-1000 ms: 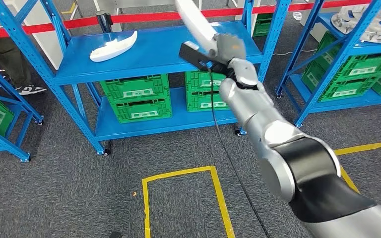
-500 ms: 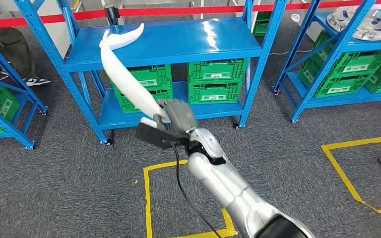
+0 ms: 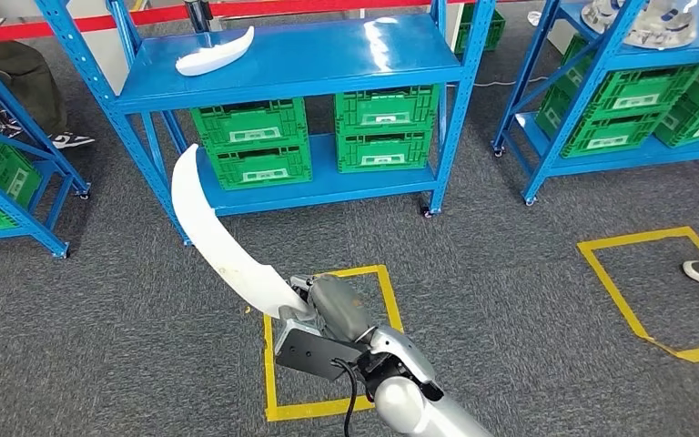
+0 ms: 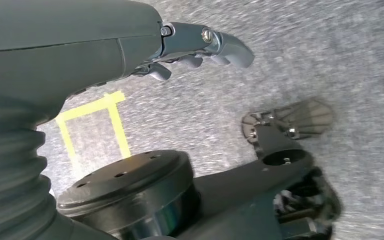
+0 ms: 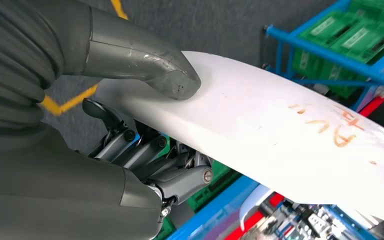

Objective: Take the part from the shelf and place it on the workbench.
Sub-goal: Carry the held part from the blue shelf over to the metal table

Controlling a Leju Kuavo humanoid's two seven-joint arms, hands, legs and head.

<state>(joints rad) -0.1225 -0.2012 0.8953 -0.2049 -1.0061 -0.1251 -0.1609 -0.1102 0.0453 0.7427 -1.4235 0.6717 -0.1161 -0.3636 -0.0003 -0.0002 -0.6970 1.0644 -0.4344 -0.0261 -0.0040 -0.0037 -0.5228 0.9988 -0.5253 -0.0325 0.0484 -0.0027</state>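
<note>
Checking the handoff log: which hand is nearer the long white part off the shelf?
Right. The right hand grips the white part at its lower end; the left hand hangs over grey carpet, holding nothing.

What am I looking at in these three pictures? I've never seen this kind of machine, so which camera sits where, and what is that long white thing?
This is a walking humanoid robot with two silver arms ending in fingered hands. The wide picture comes from a camera on its head, looking down at a grey carpet with yellow tape squares. Its right hand grips a long curved white part. A second white part lies on top of the blue shelf, above green crates. The other two pictures come from cameras at the wrists, turned at odd angles. The right wrist view shows the thumb pressing on the held part. The left wrist view shows the left hand holding nothing, above the carpet.
</note>
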